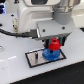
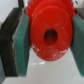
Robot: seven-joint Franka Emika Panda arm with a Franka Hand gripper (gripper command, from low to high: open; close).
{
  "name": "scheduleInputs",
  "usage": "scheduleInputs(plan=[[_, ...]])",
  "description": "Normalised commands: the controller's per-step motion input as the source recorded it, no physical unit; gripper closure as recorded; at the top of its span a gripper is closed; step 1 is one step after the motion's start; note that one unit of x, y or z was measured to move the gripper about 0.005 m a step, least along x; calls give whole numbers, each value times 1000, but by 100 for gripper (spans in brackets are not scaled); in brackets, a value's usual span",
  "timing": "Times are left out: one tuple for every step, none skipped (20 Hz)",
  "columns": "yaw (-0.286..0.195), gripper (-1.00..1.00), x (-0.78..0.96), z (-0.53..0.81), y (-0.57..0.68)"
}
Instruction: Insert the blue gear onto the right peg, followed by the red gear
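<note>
In the exterior view my gripper (image 1: 53,44) is shut on the red gear (image 1: 53,46), holding it just above the blue gear (image 1: 49,54). The blue gear lies flat on the black-framed grey plate (image 1: 34,58). Whether the two gears touch I cannot tell. The right peg's tip shows at the blue gear's centre. The wrist view is filled by the red gear (image 2: 50,32), with its dark centre hole showing. My gripper (image 2: 50,42) clamps it between the green pads (image 2: 22,47) on either side.
The plate rests on a white tabletop (image 1: 15,70). A black cable (image 1: 10,32) runs across the exterior view's left. The arm's white body (image 1: 35,15) fills the upper part of that view.
</note>
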Motion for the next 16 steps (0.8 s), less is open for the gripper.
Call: scheduleInputs(plan=[[0, 100, 220, -168, -137], [0, 100, 198, -134, -130], [0, 100, 214, -212, -136], [0, 100, 210, -231, -141], [0, 100, 206, -229, -139], [0, 100, 224, -241, -142], [0, 100, 237, -239, -129], [0, 100, 228, -289, -137], [0, 100, 226, -304, -155], [0, 100, 240, -279, -136], [0, 100, 198, -258, -104], [0, 100, 146, -99, -12], [0, 100, 138, -127, -36], [0, 100, 95, -59, -8], [0, 100, 70, -62, 2], [0, -100, -7, 227, 67]])
